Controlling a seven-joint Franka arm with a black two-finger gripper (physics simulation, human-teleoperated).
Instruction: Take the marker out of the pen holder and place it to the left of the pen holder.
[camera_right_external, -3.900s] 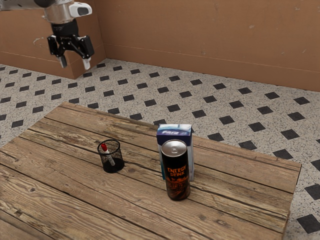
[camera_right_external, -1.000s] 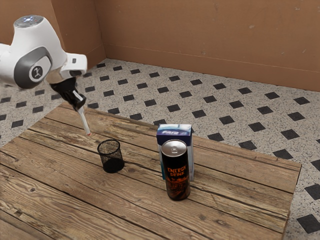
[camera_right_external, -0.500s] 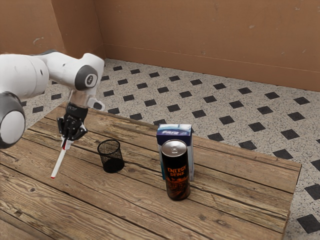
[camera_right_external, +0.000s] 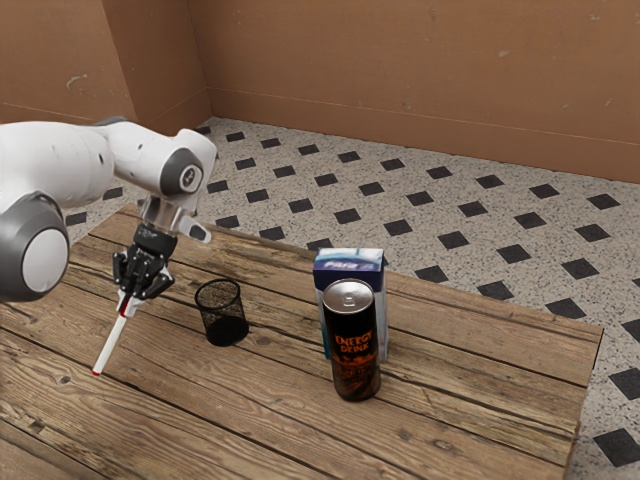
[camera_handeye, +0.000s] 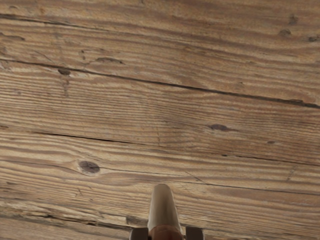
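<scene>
My gripper (camera_right_external: 128, 298) points down over the table toward the exterior view's left of the pen holder, shut on the marker (camera_right_external: 109, 346). The white marker slants downward, with red near the fingers and a red lower tip; whether that tip touches the wood I cannot tell. In the wrist view the marker (camera_handeye: 163, 207) juts out between the two fingertips of my gripper (camera_handeye: 166, 234). The black mesh pen holder (camera_right_external: 223, 313) stands upright with nothing in it.
A black energy drink can (camera_right_external: 354, 345) stands on the wooden table (camera_right_external: 250, 420) toward the exterior view's right of the holder. Directly behind the can is a blue and white box (camera_right_external: 349, 262).
The marker has left the holder in my gripper's hold. My hand has swung from behind the holder toward the exterior view's lower left, and lately a little lower. The holder has not moved.
</scene>
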